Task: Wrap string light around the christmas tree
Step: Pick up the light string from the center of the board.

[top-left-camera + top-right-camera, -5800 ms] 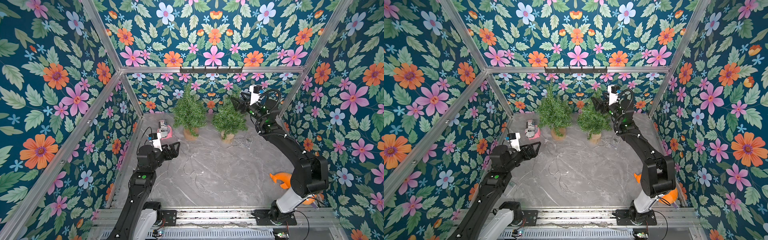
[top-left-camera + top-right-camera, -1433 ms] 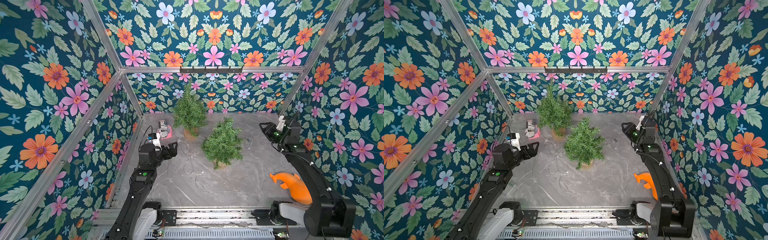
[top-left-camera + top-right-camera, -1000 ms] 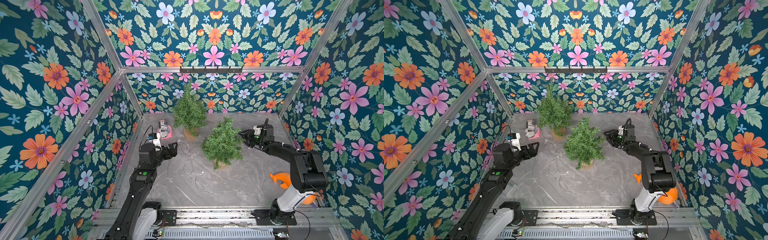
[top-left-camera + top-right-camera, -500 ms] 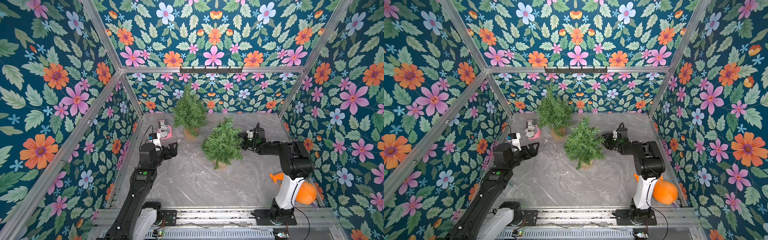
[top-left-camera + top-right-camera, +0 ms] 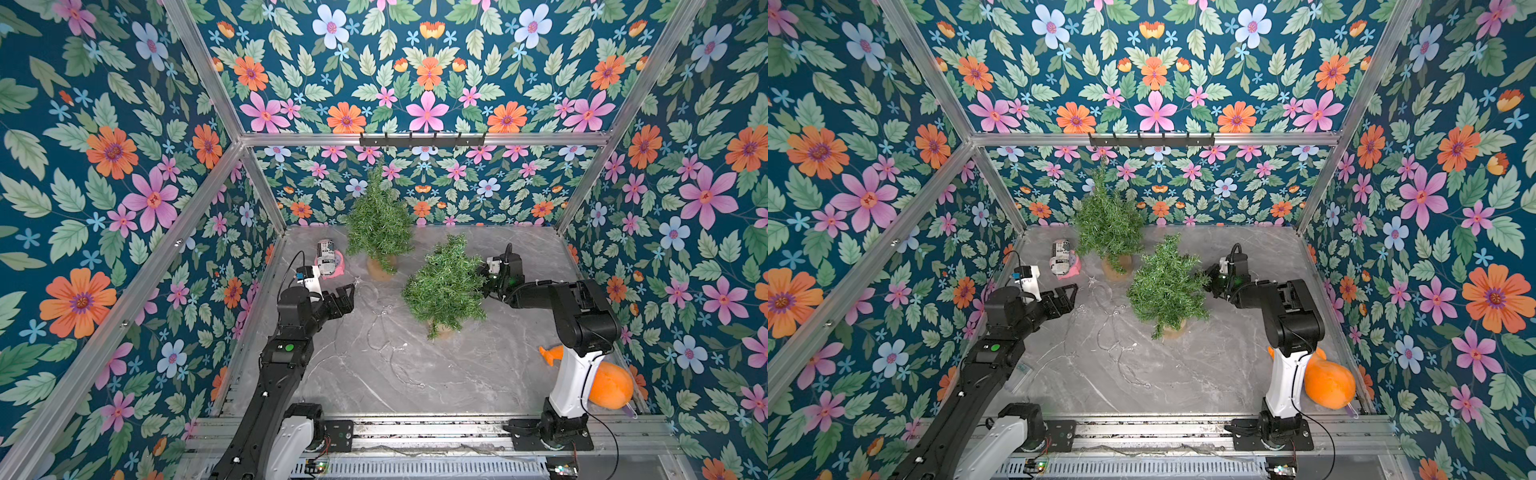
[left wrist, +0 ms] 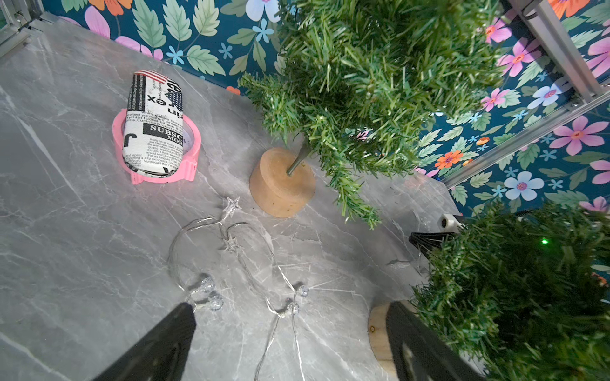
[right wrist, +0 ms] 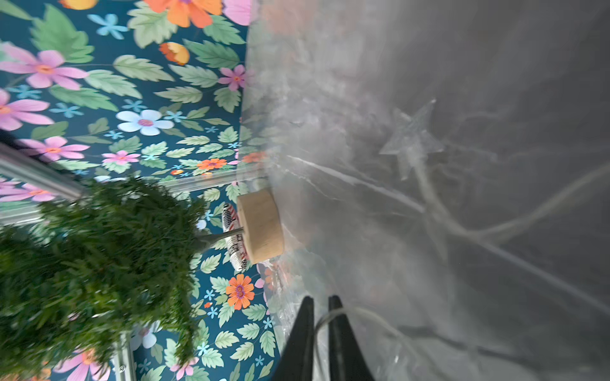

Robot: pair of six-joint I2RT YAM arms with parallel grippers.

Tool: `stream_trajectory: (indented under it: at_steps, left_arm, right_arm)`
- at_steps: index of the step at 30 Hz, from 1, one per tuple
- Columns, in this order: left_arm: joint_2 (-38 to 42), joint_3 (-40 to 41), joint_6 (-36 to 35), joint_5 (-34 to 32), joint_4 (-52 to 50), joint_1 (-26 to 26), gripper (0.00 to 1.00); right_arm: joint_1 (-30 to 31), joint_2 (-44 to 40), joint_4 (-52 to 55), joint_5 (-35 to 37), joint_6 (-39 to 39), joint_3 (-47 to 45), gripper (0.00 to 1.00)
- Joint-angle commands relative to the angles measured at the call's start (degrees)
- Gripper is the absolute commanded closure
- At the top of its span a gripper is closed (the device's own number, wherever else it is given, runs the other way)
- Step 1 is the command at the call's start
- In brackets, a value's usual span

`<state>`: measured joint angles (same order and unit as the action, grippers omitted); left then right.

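The string light (image 6: 232, 206), a thin silvery wire with small clear stars and beads, lies in loose loops on the grey table (image 5: 457, 374) between the arms. A green christmas tree (image 5: 446, 282) on a wooden base (image 6: 376, 330) stands mid-table. My right gripper (image 7: 318, 298) is low against that tree's right side (image 5: 1210, 277). It is shut on a strand of the wire, and a star (image 7: 412, 142) lies just ahead of it. My left gripper (image 6: 290, 316) (image 5: 347, 299) hovers open above the loops, left of the tree, holding nothing.
A second green tree (image 5: 378, 224) on a wooden base (image 6: 280, 181) stands by the back wall. Left of it lies a newspaper-print case (image 5: 326, 253) in a pink ring. An orange toy (image 5: 609, 386) sits behind the right arm's base. Floral walls enclose the table.
The right arm swung in from the right wall to the tree's right side and dropped low. Its jaws closed on the wire. The left arm barely moved.
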<state>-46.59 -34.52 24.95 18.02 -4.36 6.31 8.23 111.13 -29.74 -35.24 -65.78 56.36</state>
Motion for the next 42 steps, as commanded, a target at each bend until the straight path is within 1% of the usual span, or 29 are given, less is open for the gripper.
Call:
stream_trajectory:
  at_steps: [1, 4, 8, 12, 14, 16, 18, 20, 21, 23, 26, 27, 29, 31, 32, 34, 36, 39, 42]
  left_arm:
    - [1.4, -1.8, -0.5, 0.3, -0.1, 0.0, 0.10]
    - [3.1, -4.3, 0.2, 1.3, -0.9, 0.1, 0.13]
    - [4.2, -8.6, 1.4, 4.0, -0.7, 0.4, 0.19]
    - [2.5, -14.1, 3.3, 6.9, 1.4, 2.1, 0.22]
    - [0.7, -17.3, 4.1, 7.5, 2.4, 3.9, 0.22]
    - [-1.6, -21.1, 3.7, 6.3, 2.7, 7.1, 0.22]
    - [-4.1, -25.7, 1.5, 3.4, 2.7, 12.3, 0.22]
    - [-6.5, -29.6, -0.2, 1.5, 3.3, 16.4, 0.22]
    - [-7.6, -31.3, -0.5, 1.1, 4.3, 17.5, 0.22]
    - [-9.4, -34.4, 0.2, 0.5, 6.4, 18.4, 0.22]
    - [-12.4, -39.8, 0.9, 0.5, 9.0, 18.6, 0.28]
    - [-13.6, -41.9, 1.4, 1.2, 9.5, 18.7, 0.31]
    - [-16.6, -45.7, 2.9, 4.5, 10.7, 19.3, 0.36]
    - [-20.4, -50.1, 4.3, 8.9, 11.1, 20.9, 0.40]
    - [-22.4, -52.6, 4.3, 10.5, 11.1, 22.6, 0.42]
    - [-26.3, -57.3, 2.8, 12.1, 10.0, 27.0, 0.43]
    - [-30.5, -62.9, -1.5, 11.9, 6.7, 32.8, 0.43]
    - [-35.9, -69.9, -7.7, 8.9, 1.6, 40.7, 0.43]
    - [-39.6, -73.1, -11.2, 6.0, -0.3, 45.6, 0.47]
  right_arm:
    - [-0.1, -5.3, -2.6, 1.2, 1.5, 0.2, 1.00]
    - [-0.4, -13.8, 5.3, 4.7, 7.9, 1.4, 1.00]
    - [-0.4, -27.5, 18.8, 14.0, 17.7, 4.3, 1.00]
    - [-0.3, -37.8, 27.1, 20.8, 25.2, 8.2, 1.00]
    - [-0.4, -41.2, 30.3, 23.0, 27.7, 11.1, 1.00]
    - [-0.4, -43.6, 33.0, 23.9, 29.9, 14.1, 1.00]
    - [-0.4, -45.6, 34.6, 24.5, 31.5, 16.7, 1.00]
    - [-0.4, -46.9, 35.3, 25.0, 32.5, 18.3, 1.00]
    - [-0.4, -47.5, 35.4, 25.0, 32.9, 19.0, 1.00]
    - [-0.4, -48.5, 36.1, 25.1, 33.2, 20.2, 1.00]
    - [-0.4, -50.8, 34.4, 24.4, 33.8, 20.1, 1.00]
    - [-0.4, -51.7, 32.5, 24.5, 33.9, 19.0, 1.00]
    - [-0.4, -52.2, 31.4, 23.5, 34.7, 18.8, 1.00]
    - [-0.4, -52.1, 36.1, 22.8, 35.5, 22.1, 1.00]
    - [-0.4, -52.7, 37.5, 23.2, 35.4, 23.0, 1.00]
    - [-0.4, -54.8, 34.0, 23.4, 35.1, 21.3, 1.00]
    - [-0.4, -56.6, 30.1, 23.2, 35.3, 20.3, 1.00]
    - [-0.4, -57.3, 33.9, 25.5, 35.4, 23.2, 1.00]
    - [-0.4, -58.9, 34.2, 26.1, 34.8, 23.7, 1.00]
